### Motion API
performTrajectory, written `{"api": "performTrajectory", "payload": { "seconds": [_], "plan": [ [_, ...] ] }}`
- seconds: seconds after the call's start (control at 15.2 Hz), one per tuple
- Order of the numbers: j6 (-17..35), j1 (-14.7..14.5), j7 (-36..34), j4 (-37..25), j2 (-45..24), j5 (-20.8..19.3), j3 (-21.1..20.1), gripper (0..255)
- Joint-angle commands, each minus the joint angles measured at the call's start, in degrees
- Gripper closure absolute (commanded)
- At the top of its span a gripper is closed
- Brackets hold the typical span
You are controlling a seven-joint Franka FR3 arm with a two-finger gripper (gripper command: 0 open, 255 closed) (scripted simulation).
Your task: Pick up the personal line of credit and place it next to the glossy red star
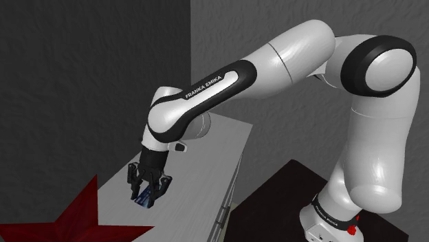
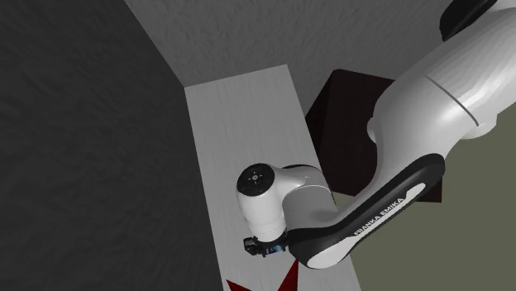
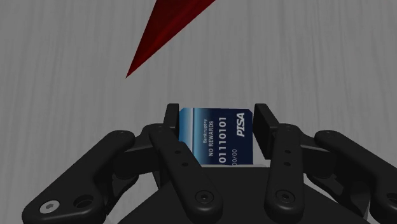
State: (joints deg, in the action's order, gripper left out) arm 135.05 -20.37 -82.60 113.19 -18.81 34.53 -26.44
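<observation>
Now the black gripper [image 1: 148,191] hangs fingers-down over the pale grey table [image 1: 210,155], at the lower left of the shoulder view, and its two fingers [image 3: 170,121] are clamped on a small blue card [image 3: 219,137]. In the wrist view the card lies face-up between the fingertips, touching both, with white print reading "PISA", "NO REWARDS" and "01110101". From the shoulder view the card [image 1: 144,199] shows as a blue sliver at the fingertips, very close to the tabletop; whether it touches the surface cannot be told.

A dark red star [image 1: 72,220] lies flat on the table at the bottom left corner of the shoulder view, just beside the gripper. In the wrist view one sharp point of the star [image 3: 168,25] lies on the table beyond the card, apart from it.

The second exterior view looks down from above: the white arm [image 2: 413,124] reaches from the upper right down to the gripper [image 2: 263,246] at the lower middle, with the star's tips [image 2: 285,279] at the bottom edge. The dark stand [image 2: 343,95] sits just beside the table's long edge [image 2: 240,107]. Dark grey walls [image 1: 69,69] rise behind the table.
</observation>
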Motion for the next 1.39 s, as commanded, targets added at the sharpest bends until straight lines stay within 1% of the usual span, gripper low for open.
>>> {"api": "performTrajectory", "payload": {
  "seconds": [0.0,0.13,0.2,0.53,0.79,1.32],
  "plan": [
    [0.0,0.0,0.0,0.0,0.0,0.0,0.0,255],
    [0.0,0.0,0.0,0.0,0.0,0.0,0.0,255],
    [0.0,0.0,0.0,0.0,0.0,0.0,0.0,0],
    [0.0,0.0,0.0,0.0,0.0,0.0,0.0,0],
    [-6.2,2.6,0.1,-0.5,4.8,0.1,0.8,0],
    [-6.2,2.6,0.1,-0.5,4.8,0.1,0.8,0]
  ]
}}
